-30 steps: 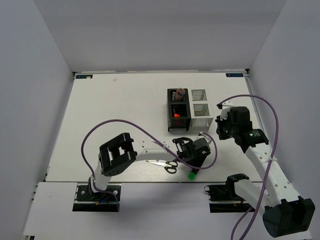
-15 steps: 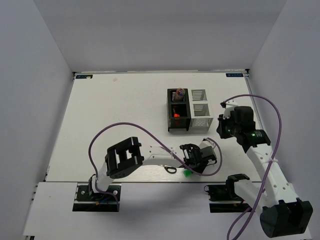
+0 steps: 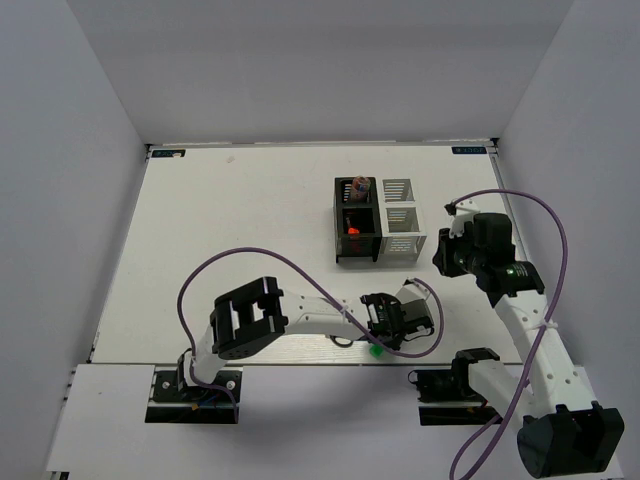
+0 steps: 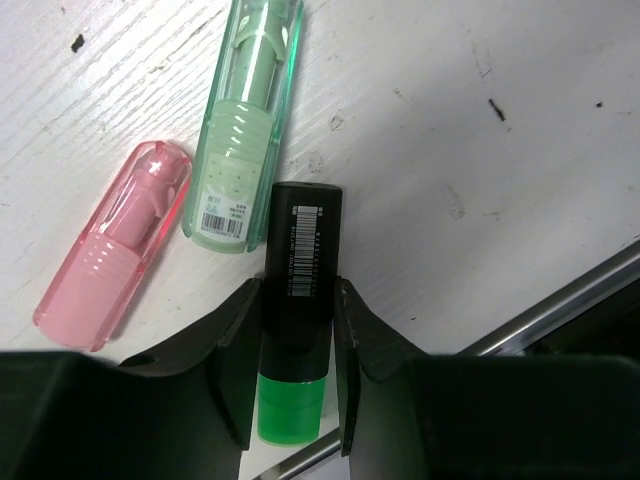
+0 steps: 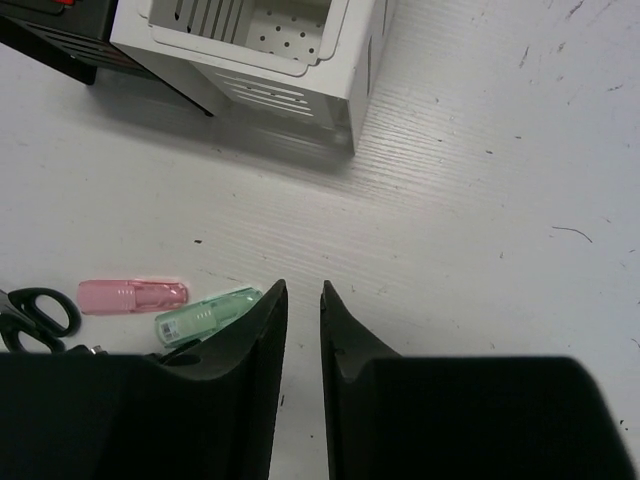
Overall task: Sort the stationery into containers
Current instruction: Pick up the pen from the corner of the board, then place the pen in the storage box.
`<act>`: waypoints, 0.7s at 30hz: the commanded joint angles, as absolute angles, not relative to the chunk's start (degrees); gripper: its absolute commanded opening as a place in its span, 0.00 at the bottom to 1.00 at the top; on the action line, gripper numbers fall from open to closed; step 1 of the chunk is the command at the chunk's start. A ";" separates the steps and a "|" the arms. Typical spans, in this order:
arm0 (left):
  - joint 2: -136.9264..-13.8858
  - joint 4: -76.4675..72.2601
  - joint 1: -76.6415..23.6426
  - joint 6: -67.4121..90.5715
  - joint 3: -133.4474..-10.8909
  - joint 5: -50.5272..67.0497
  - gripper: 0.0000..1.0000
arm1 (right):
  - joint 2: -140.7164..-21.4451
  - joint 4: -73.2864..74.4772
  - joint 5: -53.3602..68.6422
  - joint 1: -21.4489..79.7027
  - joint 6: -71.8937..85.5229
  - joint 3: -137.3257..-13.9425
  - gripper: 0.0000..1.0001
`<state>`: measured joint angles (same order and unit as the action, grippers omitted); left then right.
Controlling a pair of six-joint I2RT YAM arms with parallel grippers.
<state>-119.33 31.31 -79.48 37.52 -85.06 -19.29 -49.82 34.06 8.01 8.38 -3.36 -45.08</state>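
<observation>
Table (image 3: 230,220): white, scuffed.
Black organizer (image 3: 357,245): mid-table, flush against the white organizer (image 3: 400,232).
Right gripper (image 5: 303,290): fingers a narrow gap apart, nothing between.
Left gripper (image 4: 298,290): clamped on the green-capped black highlighter (image 4: 303,230) near the table's front edge.
Scissors (image 5: 35,312): flat, left of the tubes.
Mint tube (image 4: 245,150): touching the highlighter's end.
Pink tube (image 4: 115,245): just beside the mint one.

left gripper (image 4: 297,292) around marker (image 4: 301,235), one tube (image 4: 243,140) just beside it, second tube (image 4: 115,250) beside that, organizers (image 3: 405,243) well behind
</observation>
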 commanded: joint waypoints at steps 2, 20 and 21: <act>-118.57 40.34 -78.84 33.68 -82.35 -19.16 0.00 | -48.52 32.08 9.40 7.56 -3.25 -44.30 0.22; -86.66 15.97 -58.19 17.06 -75.24 -14.59 0.00 | -49.13 31.90 15.55 7.65 -5.36 -42.54 0.00; -86.40 13.47 -57.66 15.75 -73.41 -14.33 0.00 | -49.39 31.82 15.90 7.65 -5.62 -42.63 0.00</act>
